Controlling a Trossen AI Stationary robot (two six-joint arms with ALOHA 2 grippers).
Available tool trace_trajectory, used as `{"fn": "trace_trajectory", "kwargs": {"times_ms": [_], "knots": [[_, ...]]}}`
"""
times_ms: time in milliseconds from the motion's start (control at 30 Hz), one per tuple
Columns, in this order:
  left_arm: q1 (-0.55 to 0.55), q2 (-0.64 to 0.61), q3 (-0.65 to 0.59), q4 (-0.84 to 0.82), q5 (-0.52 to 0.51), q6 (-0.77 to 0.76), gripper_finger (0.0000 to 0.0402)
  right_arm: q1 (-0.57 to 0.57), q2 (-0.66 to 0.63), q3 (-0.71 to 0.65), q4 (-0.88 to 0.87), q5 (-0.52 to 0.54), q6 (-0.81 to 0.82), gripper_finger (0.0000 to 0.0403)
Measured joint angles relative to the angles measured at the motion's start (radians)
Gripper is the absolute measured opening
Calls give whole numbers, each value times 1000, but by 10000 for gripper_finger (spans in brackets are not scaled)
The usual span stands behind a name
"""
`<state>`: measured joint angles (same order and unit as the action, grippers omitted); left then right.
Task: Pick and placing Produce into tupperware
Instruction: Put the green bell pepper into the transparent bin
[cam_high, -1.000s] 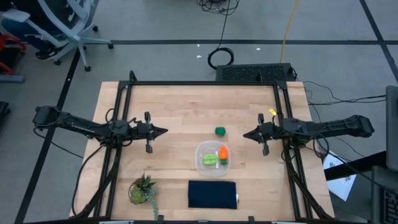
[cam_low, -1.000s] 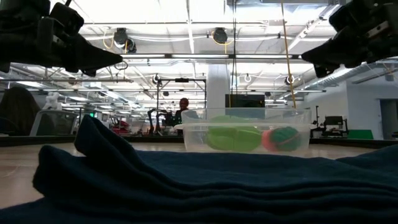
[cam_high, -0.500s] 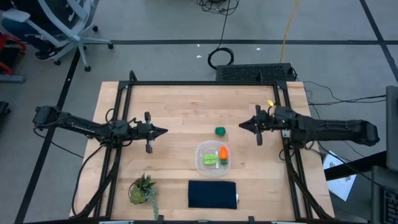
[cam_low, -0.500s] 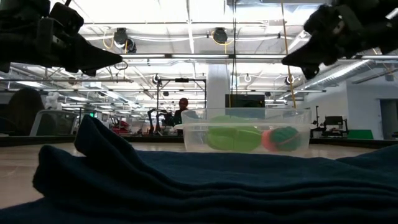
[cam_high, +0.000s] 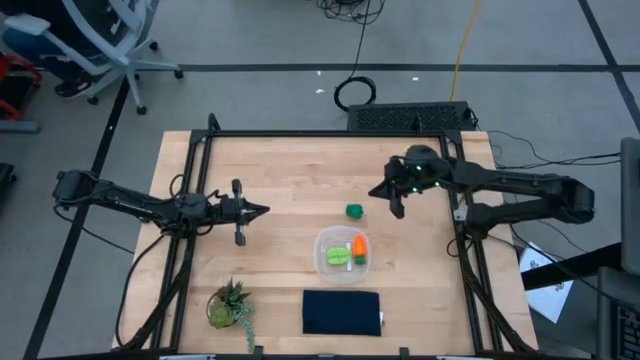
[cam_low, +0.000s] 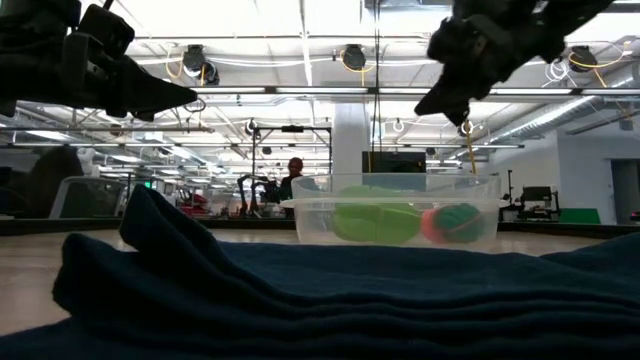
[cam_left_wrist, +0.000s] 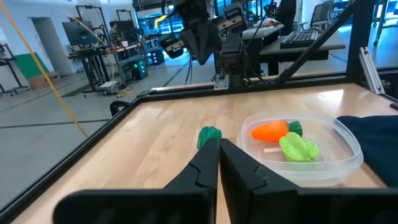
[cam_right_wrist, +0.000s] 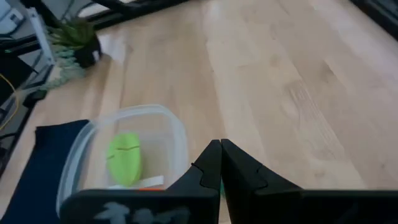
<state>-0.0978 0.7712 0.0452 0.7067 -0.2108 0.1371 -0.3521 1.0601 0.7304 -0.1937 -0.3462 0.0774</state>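
Note:
The clear tupperware (cam_high: 342, 256) stands on the wooden table and holds the orange carrot (cam_high: 359, 246) and the light green leafy piece (cam_high: 338, 257). The small dark green round piece (cam_high: 353, 211) rests on the table just beyond it and also shows in the left wrist view (cam_left_wrist: 209, 134). My right gripper (cam_high: 374, 193) is shut and empty, raised above the table a little right of and beyond the dark green piece, and slants down. My left gripper (cam_high: 264, 210) is shut and empty, and hovers left of the piece, pointing at it.
A folded navy cloth (cam_high: 342, 312) lies at the near edge, in front of the tupperware. A spiky potted plant (cam_high: 230, 305) stands at the near left. A black frame (cam_high: 320, 134) runs along the table's far and side edges. Bare wood lies beyond the produce.
My right gripper has gone toward the table's left edge and a little toward the far edge, closing in on the dark green piece, and has tipped its fingers downward. It has stayed shut. The produce and the tupperware have not moved.

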Motion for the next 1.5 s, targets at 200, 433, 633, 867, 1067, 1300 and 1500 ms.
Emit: {"fn": "trace_trajectory", "kwargs": {"times_ms": [200, 433, 633, 867, 1067, 1300, 1500], "knots": [[0, 0, 0, 0, 0, -1, 2, -30, 158, 133, -108, -49, -18, 0], [0, 0, 0, 0, 0, 0, 21, -29, 305, 288, -215, -51, -60, 0], [0, 0, 0, -1, 0, 0, 18, -29, 417, 426, -398, -50, -98, 0], [0, 0, 0, -1, 0, 13, 3, -29, 531, 574, -551, -50, -114, 0], [0, 0, 0, -1, 0, 12, 24, -28, 597, 579, -566, -48, -114, 0], [0, 0, 0, -7, 0, 12, 32, -12, 644, 579, -559, -48, -158, 24], [0, 0, 1, -28, 0, 9, 31, -5, 652, 579, -558, -48, -187, 100]]}}
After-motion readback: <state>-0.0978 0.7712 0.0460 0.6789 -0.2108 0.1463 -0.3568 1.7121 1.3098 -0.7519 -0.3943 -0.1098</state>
